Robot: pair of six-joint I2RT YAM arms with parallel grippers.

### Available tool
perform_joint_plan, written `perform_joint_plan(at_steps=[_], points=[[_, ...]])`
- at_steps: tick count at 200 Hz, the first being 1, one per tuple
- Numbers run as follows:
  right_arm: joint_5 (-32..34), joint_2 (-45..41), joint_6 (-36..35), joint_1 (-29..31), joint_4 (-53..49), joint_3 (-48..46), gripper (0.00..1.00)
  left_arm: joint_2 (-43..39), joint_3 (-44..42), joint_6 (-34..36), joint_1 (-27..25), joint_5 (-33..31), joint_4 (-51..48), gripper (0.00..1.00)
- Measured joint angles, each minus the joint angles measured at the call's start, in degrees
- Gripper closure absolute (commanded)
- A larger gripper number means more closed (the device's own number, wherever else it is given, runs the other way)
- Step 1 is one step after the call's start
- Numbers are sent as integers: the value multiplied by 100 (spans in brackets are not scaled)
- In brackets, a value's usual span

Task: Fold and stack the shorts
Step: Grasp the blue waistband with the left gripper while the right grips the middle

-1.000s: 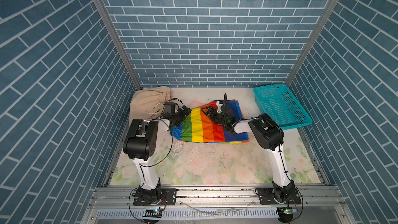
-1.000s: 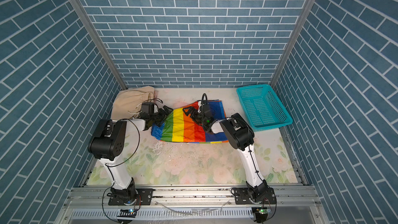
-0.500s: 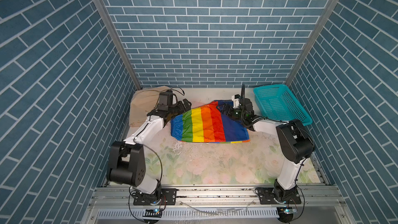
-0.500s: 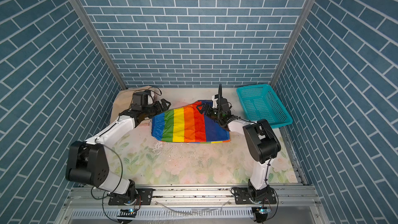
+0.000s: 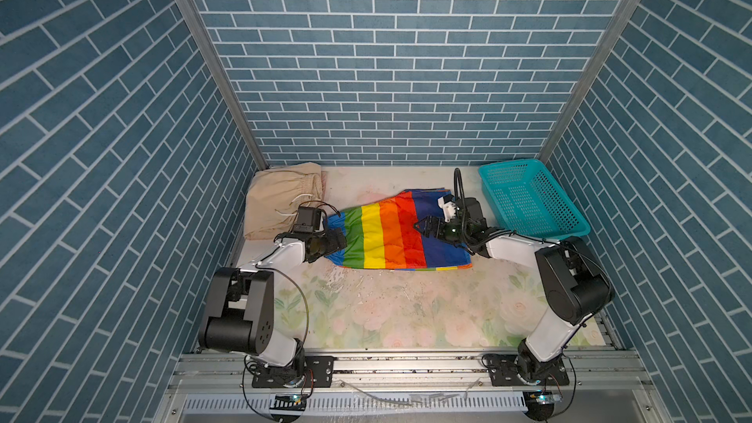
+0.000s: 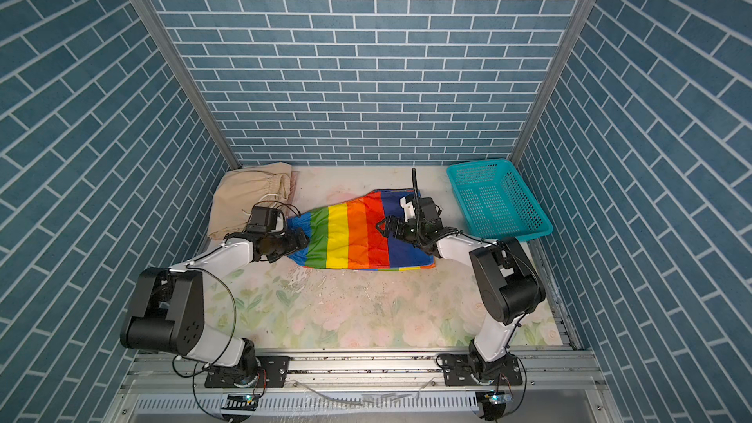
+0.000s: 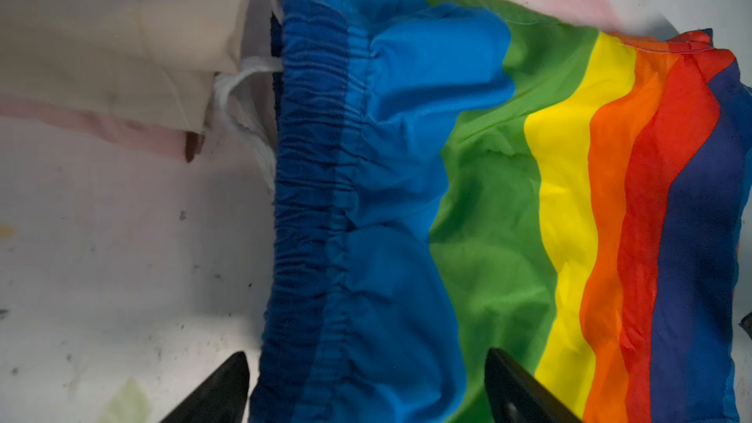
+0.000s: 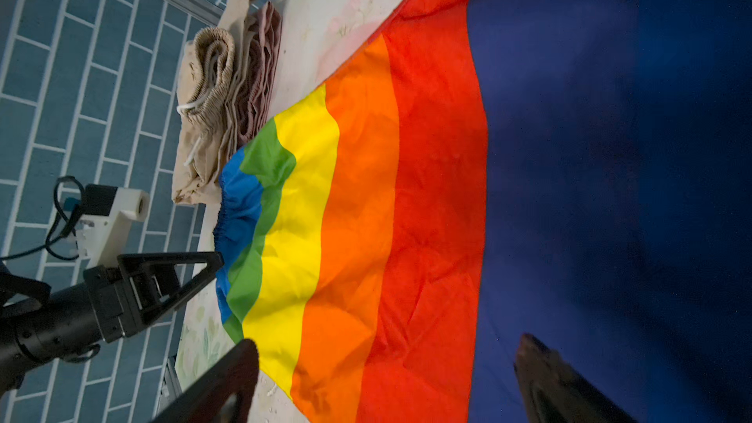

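The rainbow-striped shorts (image 5: 390, 233) lie flat mid-table, their blue waistband (image 7: 313, 197) just beside the beige shorts (image 5: 280, 201) folded on the pink pair (image 8: 264, 71). My left gripper (image 5: 337, 242) is spread astride the waistband, and my right gripper (image 5: 423, 229) is spread over the navy end. I'd pinch both layers squarely, then fold evenly.

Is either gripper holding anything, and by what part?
Nothing is gripped. The left gripper is open astride the waistband of the rainbow shorts; the right gripper is open over their navy end.
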Motion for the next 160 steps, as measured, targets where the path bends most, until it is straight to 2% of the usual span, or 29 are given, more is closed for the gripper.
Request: perform_joint_plan(at_steps=[77, 111, 143, 160], points=[[-48, -177, -76, -151, -48, -503, 1, 702, 297, 155, 0, -341, 92, 9], [-63, -181, -76, -181, -39, -605, 1, 953, 437, 184, 2, -310, 334, 33], [-66, -280, -76, -216, -20, -743, 1, 1064, 455, 216, 0, -260, 540, 41], [-66, -319, -76, -254, -9, -793, 2, 1106, 463, 254, -2, -243, 595, 56]])
